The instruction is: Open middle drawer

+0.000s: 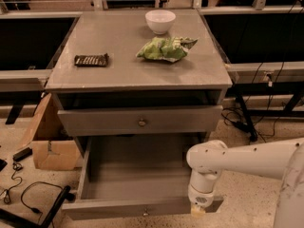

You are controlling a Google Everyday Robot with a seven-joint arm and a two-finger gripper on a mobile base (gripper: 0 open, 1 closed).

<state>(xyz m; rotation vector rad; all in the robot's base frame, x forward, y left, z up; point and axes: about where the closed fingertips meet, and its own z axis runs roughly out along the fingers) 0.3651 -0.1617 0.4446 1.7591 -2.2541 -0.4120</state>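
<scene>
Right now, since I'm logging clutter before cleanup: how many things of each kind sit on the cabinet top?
White bowl: 1
Green snack bag: 1
Dark candy bar: 1
Total on the cabinet top: 3
The gripper is off the top, down at the front of the pulled-out drawer.

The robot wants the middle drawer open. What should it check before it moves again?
1. Middle drawer pulled out: ok, its inside shows.
2. Gripper placed low at one end of the drawer front: ok.
3. Gripper holding the drawer: cannot tell.
4. Gripper on the knob: not ok, the knob sits apart at mid-front.
5. Bowl, green bag and chocolate bar on top, away from the arm: ok.
</scene>
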